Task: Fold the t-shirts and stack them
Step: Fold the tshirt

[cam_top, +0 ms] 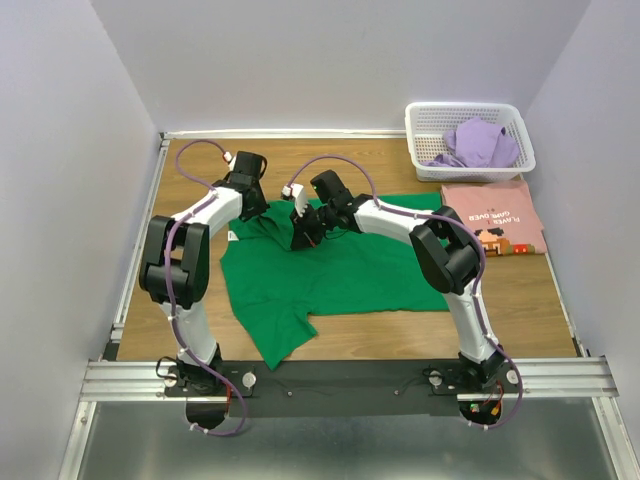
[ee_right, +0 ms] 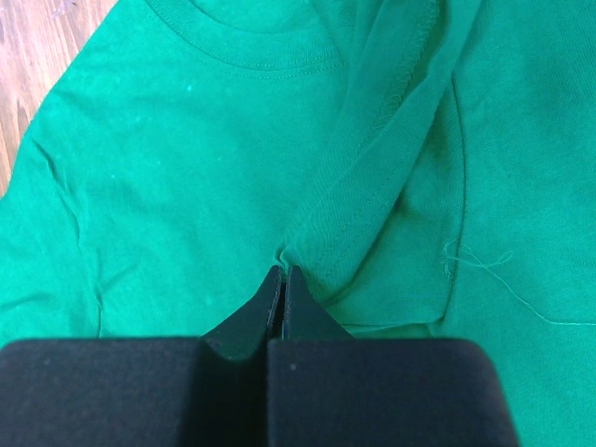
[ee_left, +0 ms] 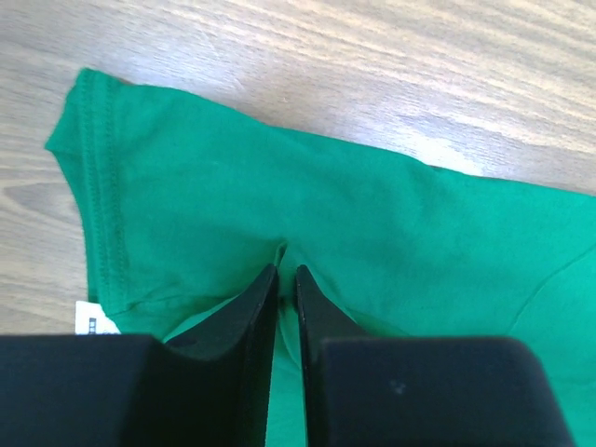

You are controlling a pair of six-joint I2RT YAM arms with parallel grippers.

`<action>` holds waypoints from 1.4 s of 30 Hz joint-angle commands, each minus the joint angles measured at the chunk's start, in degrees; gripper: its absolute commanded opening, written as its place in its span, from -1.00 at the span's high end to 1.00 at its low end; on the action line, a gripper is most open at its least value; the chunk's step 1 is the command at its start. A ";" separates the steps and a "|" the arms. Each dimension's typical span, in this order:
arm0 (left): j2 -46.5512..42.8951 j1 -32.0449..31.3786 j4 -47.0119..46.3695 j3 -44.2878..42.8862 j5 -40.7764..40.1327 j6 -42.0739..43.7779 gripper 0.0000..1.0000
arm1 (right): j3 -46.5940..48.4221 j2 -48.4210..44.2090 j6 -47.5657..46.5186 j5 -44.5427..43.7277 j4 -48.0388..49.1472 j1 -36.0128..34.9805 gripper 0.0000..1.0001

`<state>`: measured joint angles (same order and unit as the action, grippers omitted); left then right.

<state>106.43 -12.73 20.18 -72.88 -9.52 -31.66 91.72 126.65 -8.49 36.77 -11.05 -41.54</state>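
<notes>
Pale walls (cam_top: 60, 150) box in a wooden table (cam_top: 520, 300). On it we find the green t-shirt (cam_top: 340, 275) spread in the middle, one sleeve trailing toward the near edge. The pink t-shirt (cam_top: 495, 215) lies folded at the far right, just in front of the white basket (cam_top: 424, 140), where the lavender t-shirt (cam_top: 480, 143) sits crumpled. The left tool (ee_left: 287, 270) has its jaws nearly together on a small pucker of green cloth near a sleeve hem. The right tool (ee_right: 283, 271) is clamped tight on a raised ridge of the same shirt below the collar. We judge the cotton light, limp and easily creased. It should sag between grips, so we would hold it at seams or hems, at two points well apart, pulled taut.
</notes>
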 commanded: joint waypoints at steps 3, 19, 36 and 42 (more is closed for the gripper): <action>-2.72 -0.54 1.52 -2.00 -3.23 0.90 0.70 | 0.91 -0.35 0.41 1.46 -0.29 -0.30 0.97; -15.10 -0.80 5.39 7.57 0.90 -3.75 0.93 | -3.48 -4.92 -0.03 -0.56 -0.38 -0.30 0.97; -26.80 -2.65 3.46 28.14 6.27 -13.78 0.87 | -6.20 -5.54 -1.97 -0.21 -1.34 -0.21 0.97; -26.54 -2.74 3.90 28.15 3.55 -13.61 0.87 | -7.79 -6.94 -3.02 -1.18 -2.13 0.32 0.97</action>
<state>79.77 -15.14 25.34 -44.31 -4.47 -44.25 85.08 122.80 -9.98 36.49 -11.64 -41.52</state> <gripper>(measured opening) 0.066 0.014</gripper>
